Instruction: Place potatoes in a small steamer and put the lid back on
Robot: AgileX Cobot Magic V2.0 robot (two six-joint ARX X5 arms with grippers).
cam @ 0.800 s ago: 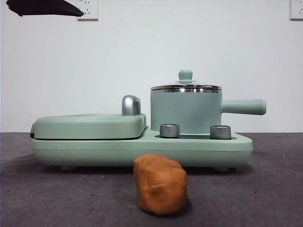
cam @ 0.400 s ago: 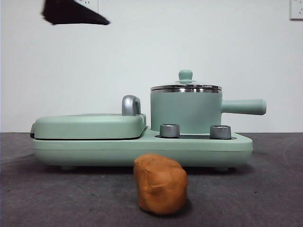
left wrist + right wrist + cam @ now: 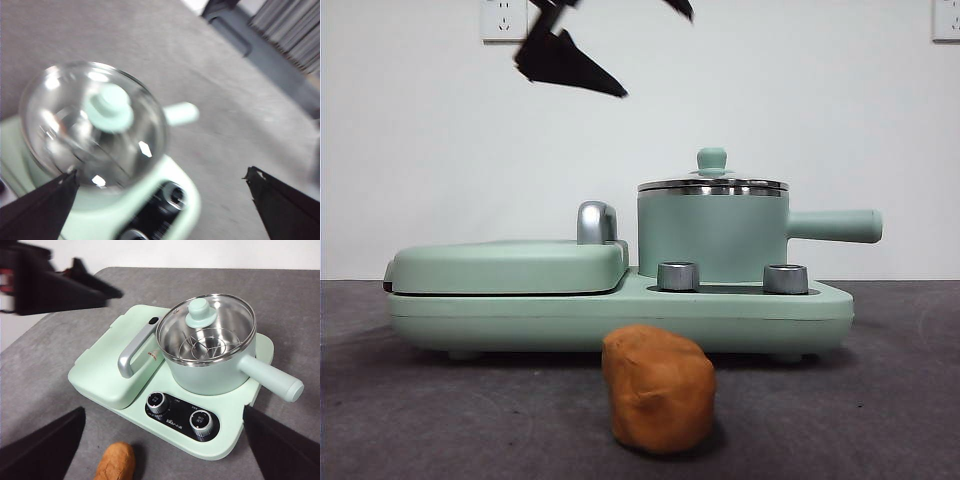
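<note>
Left fingers, now splayed wide above the lid; dented orange-brown potato sits untouched.

The orange-brown, egg-shaped, dented potato lump sits on the dark grey table, near the camera in the front view, at about 7 o'clock from the pot. The mint-green cylindrical steamer pot with its steel rim stands upright, its straight handle pointing to 3 o'clock. The round clear glass lid with a mint-green knob rests closed on the pot.
</note>
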